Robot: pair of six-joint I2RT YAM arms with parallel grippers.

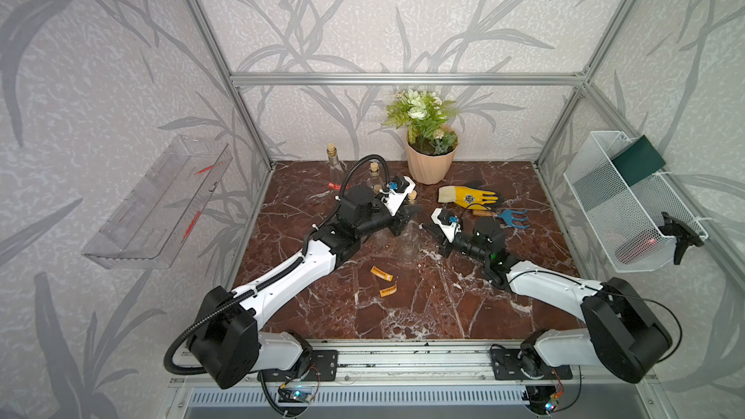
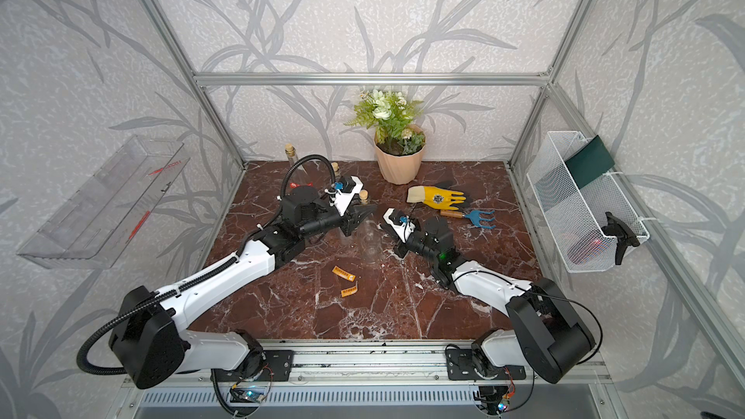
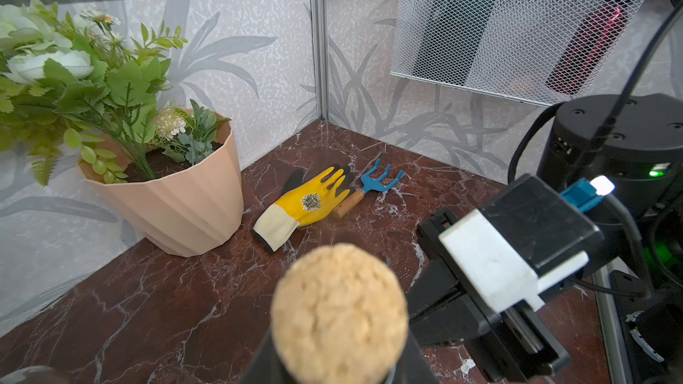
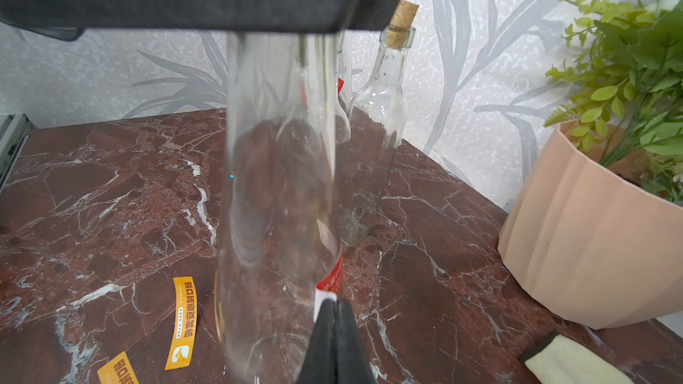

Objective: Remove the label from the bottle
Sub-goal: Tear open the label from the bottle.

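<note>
A clear glass bottle (image 1: 407, 237) (image 4: 277, 179) stands upright on the marble table (image 1: 423, 308). My left gripper (image 1: 408, 215) is shut on its neck, just under the cork (image 3: 340, 312). A red and white label (image 4: 330, 278) runs down the bottle's side near its base. My right gripper (image 4: 335, 304) (image 1: 425, 228) is shut on the label's white lower end, beside the glass. In both top views the label itself is too small to make out.
Two other corked bottles (image 1: 334, 165) (image 1: 375, 179) stand behind, one with a red label (image 1: 336, 186). Two orange labels (image 1: 381, 274) (image 1: 388, 290) lie on the table. A flower pot (image 1: 430, 163), yellow glove (image 1: 467, 196), blue rake (image 1: 510, 217) and mesh basket (image 1: 629, 203) lie to the right.
</note>
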